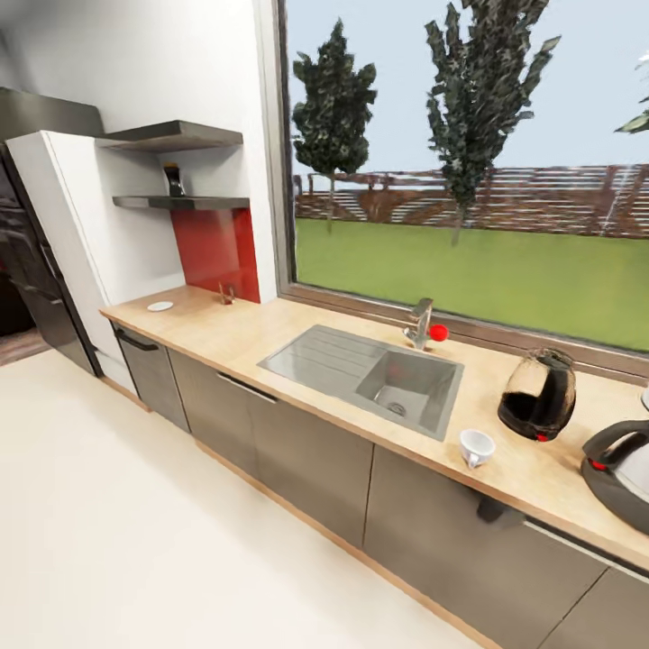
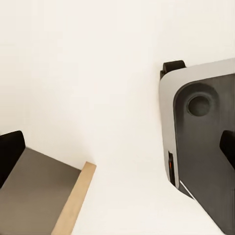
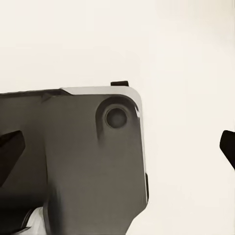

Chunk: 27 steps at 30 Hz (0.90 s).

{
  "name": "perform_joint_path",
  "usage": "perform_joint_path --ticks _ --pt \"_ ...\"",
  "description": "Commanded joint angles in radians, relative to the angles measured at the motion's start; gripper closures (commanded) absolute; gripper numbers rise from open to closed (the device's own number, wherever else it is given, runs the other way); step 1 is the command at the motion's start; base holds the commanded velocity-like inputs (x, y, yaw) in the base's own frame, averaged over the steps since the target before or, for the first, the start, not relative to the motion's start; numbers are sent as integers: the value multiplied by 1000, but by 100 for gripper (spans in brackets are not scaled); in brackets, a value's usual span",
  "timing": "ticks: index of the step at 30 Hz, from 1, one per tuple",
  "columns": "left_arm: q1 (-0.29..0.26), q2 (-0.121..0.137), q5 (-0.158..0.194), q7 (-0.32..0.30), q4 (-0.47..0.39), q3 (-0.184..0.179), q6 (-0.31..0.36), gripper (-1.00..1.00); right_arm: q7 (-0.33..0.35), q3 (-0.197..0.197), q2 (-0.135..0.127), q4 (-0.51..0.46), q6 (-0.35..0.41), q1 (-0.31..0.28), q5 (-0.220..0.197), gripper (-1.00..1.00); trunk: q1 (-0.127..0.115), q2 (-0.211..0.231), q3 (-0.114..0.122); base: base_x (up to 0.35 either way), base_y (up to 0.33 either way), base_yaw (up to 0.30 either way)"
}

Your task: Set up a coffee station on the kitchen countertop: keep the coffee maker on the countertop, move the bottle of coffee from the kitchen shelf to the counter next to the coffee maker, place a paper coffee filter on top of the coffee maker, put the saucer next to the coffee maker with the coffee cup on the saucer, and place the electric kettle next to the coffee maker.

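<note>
Long light beige wood-look countertop (image 1: 270, 338) over glossy grey cabinets (image 1: 315, 469), running beneath a large window (image 1: 469, 162). Grey inset sink (image 1: 410, 383) with drainboard near mid-counter; metal tap (image 1: 420, 324) with red knob behind it. Small white round saucer (image 1: 160, 306) at the far left end. Small white cup (image 1: 476, 447) with loop handle near the front edge, right of the sink. Clear domed kettle (image 1: 539, 395) with black base just beyond. Dark jar (image 1: 173, 179) on the thin dark grey wall shelf (image 1: 180, 203).
</note>
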Motion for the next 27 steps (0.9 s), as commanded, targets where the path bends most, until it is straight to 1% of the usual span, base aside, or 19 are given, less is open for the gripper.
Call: perform_joint_path --ticks 1,27 --pt "-1 0 11 -4 0 -7 4 -100 1 -6 0 1 -4 -1 0 -100 1 -2 -3 271 167 218" --pt "-3 1 18 -2 1 0 1 -100 1 -6 -1 1 -4 -1 0 -100 1 -2 -32 281 190 216"
